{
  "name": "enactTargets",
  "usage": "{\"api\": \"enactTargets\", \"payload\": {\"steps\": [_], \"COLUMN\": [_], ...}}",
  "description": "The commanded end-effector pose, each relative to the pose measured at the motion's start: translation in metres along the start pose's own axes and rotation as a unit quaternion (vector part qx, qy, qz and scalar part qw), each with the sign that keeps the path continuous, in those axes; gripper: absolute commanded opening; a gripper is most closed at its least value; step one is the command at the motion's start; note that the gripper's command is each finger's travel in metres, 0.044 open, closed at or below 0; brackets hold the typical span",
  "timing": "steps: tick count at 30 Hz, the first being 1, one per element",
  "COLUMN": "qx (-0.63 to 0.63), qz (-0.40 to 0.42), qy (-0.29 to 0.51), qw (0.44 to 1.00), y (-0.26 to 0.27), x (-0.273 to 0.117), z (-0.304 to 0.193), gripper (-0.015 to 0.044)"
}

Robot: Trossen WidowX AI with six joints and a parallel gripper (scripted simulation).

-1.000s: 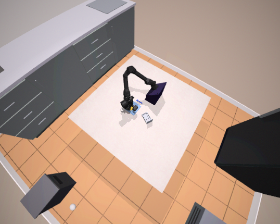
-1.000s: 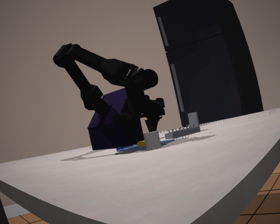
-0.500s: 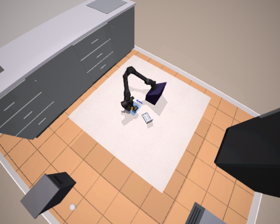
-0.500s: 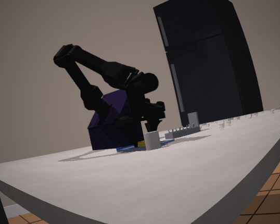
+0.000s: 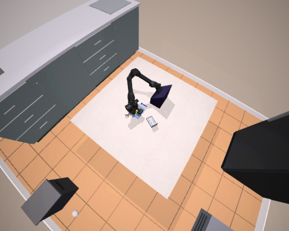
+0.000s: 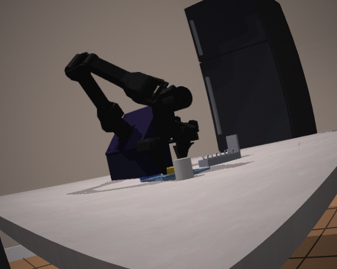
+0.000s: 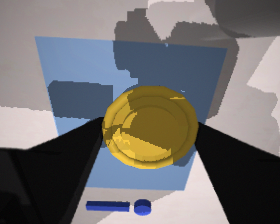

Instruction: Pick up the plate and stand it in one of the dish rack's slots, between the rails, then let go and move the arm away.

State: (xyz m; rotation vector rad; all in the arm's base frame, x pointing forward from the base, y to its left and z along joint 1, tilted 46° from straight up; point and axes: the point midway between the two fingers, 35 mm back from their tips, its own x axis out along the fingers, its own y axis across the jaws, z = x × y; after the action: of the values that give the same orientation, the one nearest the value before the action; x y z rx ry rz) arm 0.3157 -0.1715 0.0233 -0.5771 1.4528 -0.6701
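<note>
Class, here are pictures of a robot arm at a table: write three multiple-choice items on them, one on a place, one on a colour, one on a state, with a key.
1. The plate lies on:
A. a blue mat
B. the dish rack
C. the floor

2. The plate is:
A. white
B. yellow
C. red

3. The claw is:
A. wide open, away from the plate
B. shut on the plate
C. out of view

Key: A, blue mat shows around the plate; B, the wrist view shows yellow; B, both fingers touch its rim.
</note>
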Motion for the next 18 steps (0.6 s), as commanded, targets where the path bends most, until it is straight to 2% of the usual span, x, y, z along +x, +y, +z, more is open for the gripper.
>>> {"api": "enactTargets", "payload": {"steps": [1,5,18], "qx": [0.005,0.005,0.004], "qz": [0.002,0.005,0.007], "qy": [-0.010,-0.010,-0.009], "qw": [1.000,1.000,1.000], "y": [0.001,0.003,0.011], "x": [-0.023,-0.045,-0.121], "z": [0.010,0.014,0.014], "gripper": [0.0099,0.0000,0.0000]}}
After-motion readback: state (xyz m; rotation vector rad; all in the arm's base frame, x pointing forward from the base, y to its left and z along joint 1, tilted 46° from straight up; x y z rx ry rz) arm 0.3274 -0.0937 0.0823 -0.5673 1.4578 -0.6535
